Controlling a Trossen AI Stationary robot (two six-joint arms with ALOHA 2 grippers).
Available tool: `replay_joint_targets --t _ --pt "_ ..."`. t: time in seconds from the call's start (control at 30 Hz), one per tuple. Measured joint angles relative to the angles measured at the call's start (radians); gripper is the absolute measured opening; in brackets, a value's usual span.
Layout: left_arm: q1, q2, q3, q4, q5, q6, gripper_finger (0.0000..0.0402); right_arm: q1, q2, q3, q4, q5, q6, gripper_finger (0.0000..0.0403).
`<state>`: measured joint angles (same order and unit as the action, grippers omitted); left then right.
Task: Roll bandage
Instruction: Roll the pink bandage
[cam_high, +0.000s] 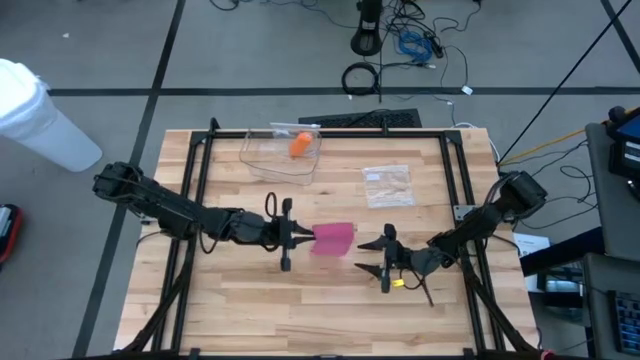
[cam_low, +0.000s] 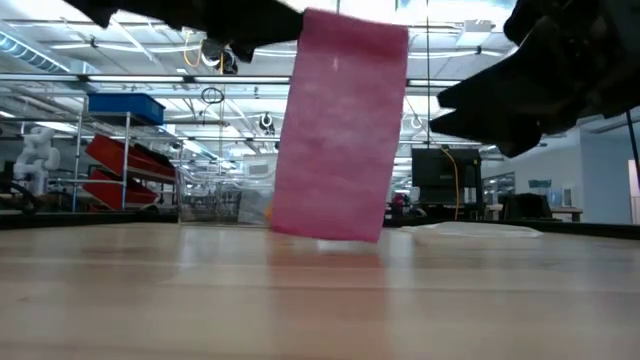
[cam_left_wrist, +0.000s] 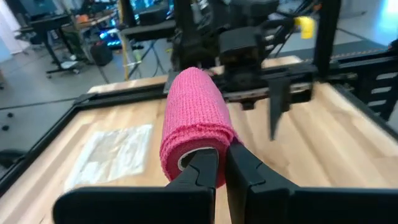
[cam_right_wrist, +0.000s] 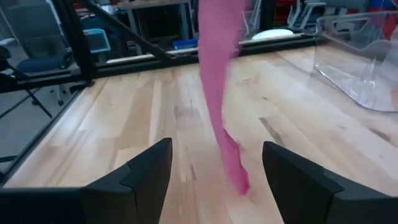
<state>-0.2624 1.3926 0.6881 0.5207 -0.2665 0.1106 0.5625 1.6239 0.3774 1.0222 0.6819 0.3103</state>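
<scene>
While the left gripper (cam_left_wrist: 221, 163) pinches the rolled end of the pink bandage (cam_left_wrist: 193, 118), a tail hangs unrolled ahead of the right gripper (cam_right_wrist: 214, 168), jaws spread, empty; rolling looks partly done.

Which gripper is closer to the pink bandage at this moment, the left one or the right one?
Left. The left gripper is shut on the pink bandage, holding it above the table. The right gripper is open just beside the hanging strip, not touching it.

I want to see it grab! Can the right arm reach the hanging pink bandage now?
Probably yes. The right gripper has its jaws open and faces the pink bandage, which hangs from the shut left gripper, with only bare table between them.
</scene>
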Motion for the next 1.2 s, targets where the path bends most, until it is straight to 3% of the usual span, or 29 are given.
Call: replay_joint_targets --t 0.17,0.27,0.43,0.67,0.93,1.07,1.2 --pt "0.042 0.000 -0.099 0.145 0.010 -0.027 0.0009 0.000 0.098 0.045 0.002 0.026 0.000 0.0235" --pt "0.071 0.000 -0.146 0.233 0.082 -0.047 0.0009 -0.001 0.158 0.064 0.035 0.057 -0.001 0.0235" --pt "0.098 0.000 -0.157 0.247 0.169 -0.053 0.0009 -0.028 0.227 0.091 0.135 0.077 -0.039 0.0235" --pt "0.083 0.000 -0.155 0.303 0.191 -0.054 0.0009 -0.077 0.231 0.121 0.137 0.073 -0.076 0.0235" --pt "0.070 0.000 -0.155 0.353 0.193 -0.079 0.0009 -0.103 0.231 0.183 0.090 -0.005 -0.097 0.0232" --pt "0.062 0.000 -0.153 0.363 0.193 -0.079 0.0009 -0.104 0.231 0.227 0.009 -0.035 -0.103 0.0186" --pt "0.054 0.000 -0.142 0.364 0.193 -0.079 0.0009 -0.103 0.231 0.263 -0.044 -0.061 -0.134 0.0079"
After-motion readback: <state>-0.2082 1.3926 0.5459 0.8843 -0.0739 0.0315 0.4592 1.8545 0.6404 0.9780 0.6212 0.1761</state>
